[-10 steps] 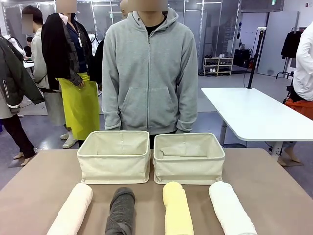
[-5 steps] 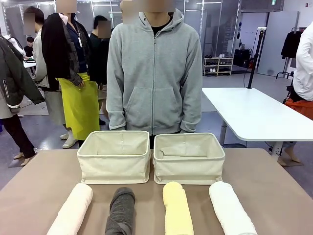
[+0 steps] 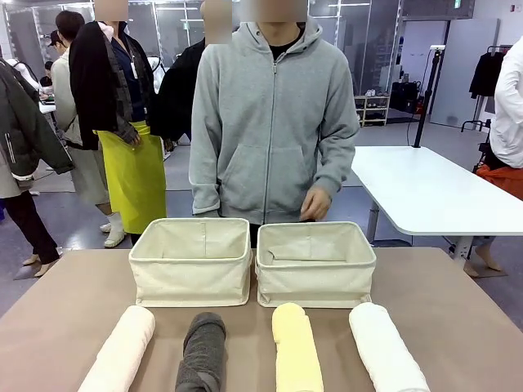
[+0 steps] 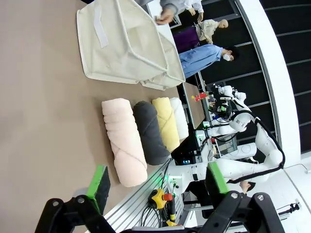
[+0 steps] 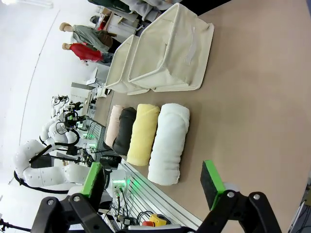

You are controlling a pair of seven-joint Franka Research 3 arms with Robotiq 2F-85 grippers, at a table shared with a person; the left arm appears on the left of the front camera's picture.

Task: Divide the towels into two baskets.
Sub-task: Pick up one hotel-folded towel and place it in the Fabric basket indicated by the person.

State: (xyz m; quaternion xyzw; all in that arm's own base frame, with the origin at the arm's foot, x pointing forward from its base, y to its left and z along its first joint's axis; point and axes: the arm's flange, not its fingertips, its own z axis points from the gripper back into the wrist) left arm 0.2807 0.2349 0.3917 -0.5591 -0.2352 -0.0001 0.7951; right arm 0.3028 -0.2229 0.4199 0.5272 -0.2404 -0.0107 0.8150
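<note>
We count four towels, two baskets and two sets of jaws. The towels lie side by side in one row on the near part of the worktop (image 3: 65, 302). From left to right they are the pale pink-cream towel (image 3: 122, 347), the dark grey towel (image 3: 203, 349), the pale yellow towel (image 3: 296, 347) and the white towel (image 3: 384, 347). Each roll lies flat with its long axis running from our side toward the baskets, and the two outer rolls fan slightly outward at their near ends. Just beyond the row, the left basket (image 3: 189, 278) and the right basket (image 3: 315, 286) stand upright, close side by side. Inside each we see only bare canvas lining. A person stands behind them, one hand (image 3: 315, 202) above the right basket's far rim. The left jaws are spread wide over the worktop near the pink-cream roll, and the right jaws are spread wide near the white roll.
</note>
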